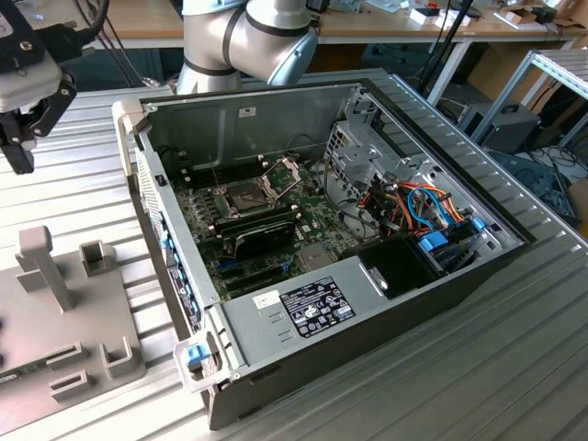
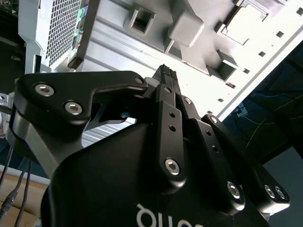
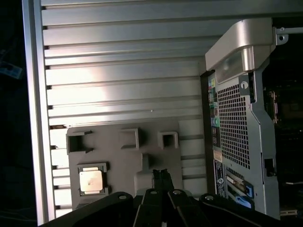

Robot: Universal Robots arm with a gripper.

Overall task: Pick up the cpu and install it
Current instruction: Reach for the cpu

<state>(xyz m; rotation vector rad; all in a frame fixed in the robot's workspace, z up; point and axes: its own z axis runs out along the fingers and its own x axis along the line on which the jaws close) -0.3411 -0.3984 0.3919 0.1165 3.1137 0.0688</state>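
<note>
while the gripper hangs over the ribbed table at the exterior view's left, fingers pressed together on nothing, the cpu lies flat in a recess of the grey fixture plate, apart from the fingertips. raised blocks stand nearby on the plate. the open computer case sits to the exterior view's right.

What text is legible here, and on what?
None legible.
Black label on the power supply: too small.
White sticker beside it: too small.
Stickers on the computer case: blurred.
White lettering on the gripper: cut off.
</note>
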